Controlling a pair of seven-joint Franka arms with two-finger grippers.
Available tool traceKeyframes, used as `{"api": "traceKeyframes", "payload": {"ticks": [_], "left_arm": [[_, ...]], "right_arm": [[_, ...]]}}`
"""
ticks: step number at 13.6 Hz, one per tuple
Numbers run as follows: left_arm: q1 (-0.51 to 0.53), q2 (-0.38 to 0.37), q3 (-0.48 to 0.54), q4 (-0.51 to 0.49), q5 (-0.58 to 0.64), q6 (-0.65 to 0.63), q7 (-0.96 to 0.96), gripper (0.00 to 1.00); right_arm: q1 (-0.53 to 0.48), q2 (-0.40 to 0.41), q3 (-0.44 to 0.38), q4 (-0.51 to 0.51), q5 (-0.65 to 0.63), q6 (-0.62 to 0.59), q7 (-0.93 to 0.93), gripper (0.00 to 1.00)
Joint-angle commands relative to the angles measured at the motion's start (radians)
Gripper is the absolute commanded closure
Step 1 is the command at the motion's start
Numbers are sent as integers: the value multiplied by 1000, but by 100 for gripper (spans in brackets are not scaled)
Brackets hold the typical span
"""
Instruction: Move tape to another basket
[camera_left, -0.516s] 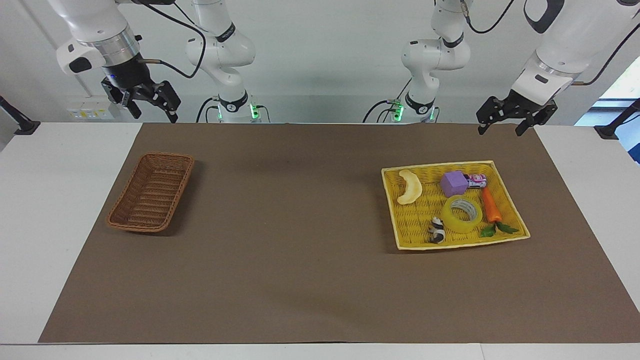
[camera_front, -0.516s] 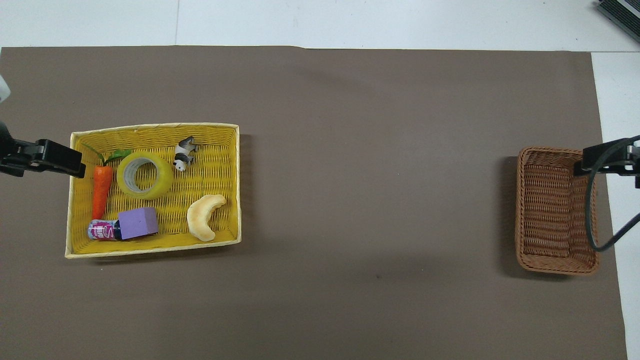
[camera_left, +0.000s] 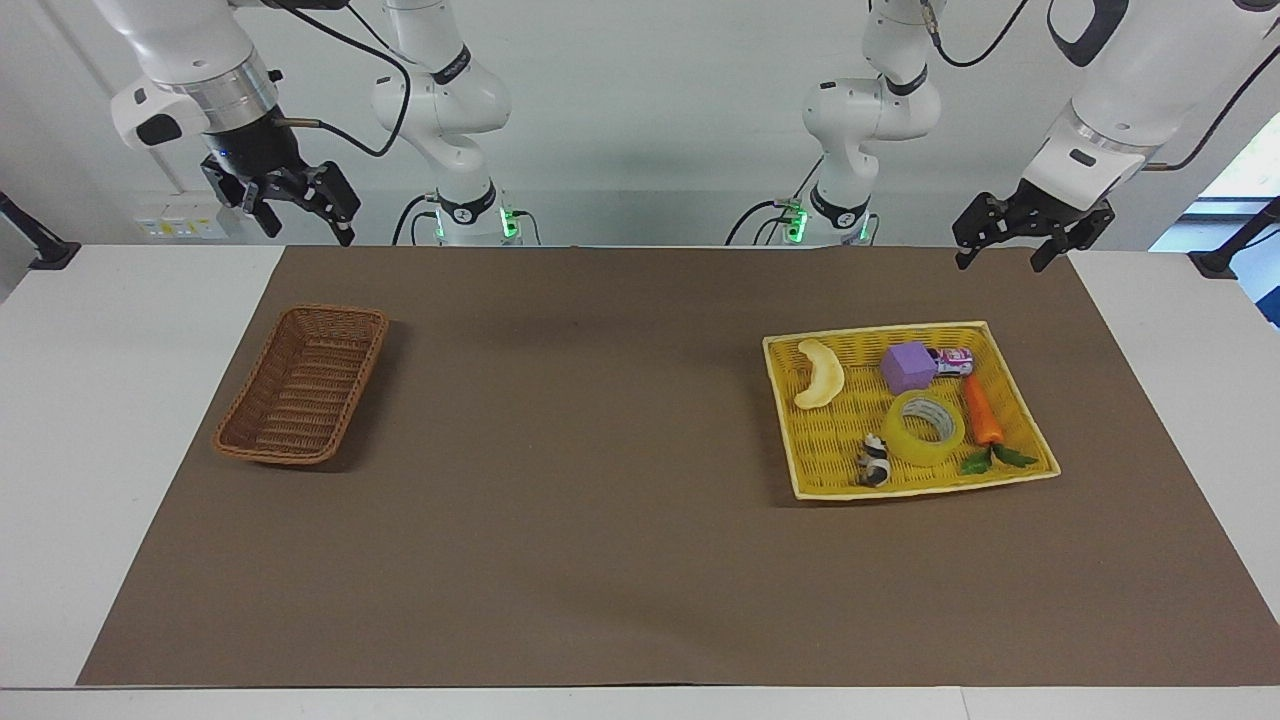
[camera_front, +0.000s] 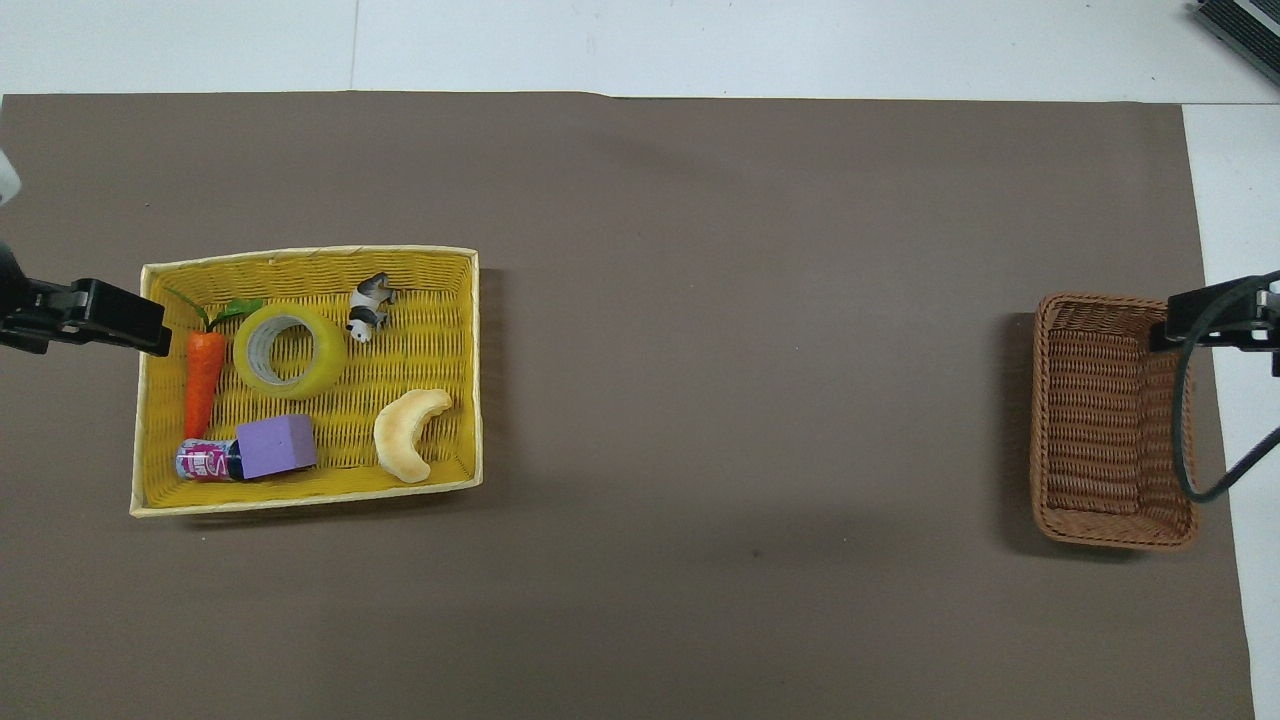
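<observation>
Two grippers hang in the air, and almost nothing on the table differs from half a second ago; the right gripper (camera_left: 297, 208) has not moved and sits just as high over the robots' edge of the brown mat (camera_left: 620, 560) as it did, while the left gripper (camera_left: 1005, 243) has also stayed still, over the mat edge at the left arm's end; both claws stand with their fingers spread apart and hold nothing. The tape (camera_left: 923, 428) has not moved; it lies flat, core upward, in the yellow tray (camera_left: 815, 487) at the left arm's end of the table, just beside the carrot (camera_left: 981, 409) and close to the small panda figure (camera_left: 875, 461), with the purple block (camera_left: 908, 367) nearer to the robots and the pale crescent-shaped piece (camera_left: 820, 375) elsewhere in the tray; a small can (camera_left: 954, 360) lies against the block. The basket (camera_left: 303, 384) sits with nothing in it at the right arm's end, well apart from the tray. By my reading, the task has not really begun: no reach toward the roll is under way, and the left gripper, being the closer one, looks the likelier to descend on it; the carrot beside the roll could crowd a finger.
</observation>
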Motion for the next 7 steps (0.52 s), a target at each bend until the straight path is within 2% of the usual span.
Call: {"api": "traceKeyframes", "payload": {"ticks": [1,7], "left_arm": [[1,-33,-1,-40,21,11,7,0],[7,-34,-1,-26,15,14,4,0]], "right_arm": [[-8,-16,7,-15,-1,19,-10,0],[-8,-16,7,-13,-1,19,-8,0]]}}
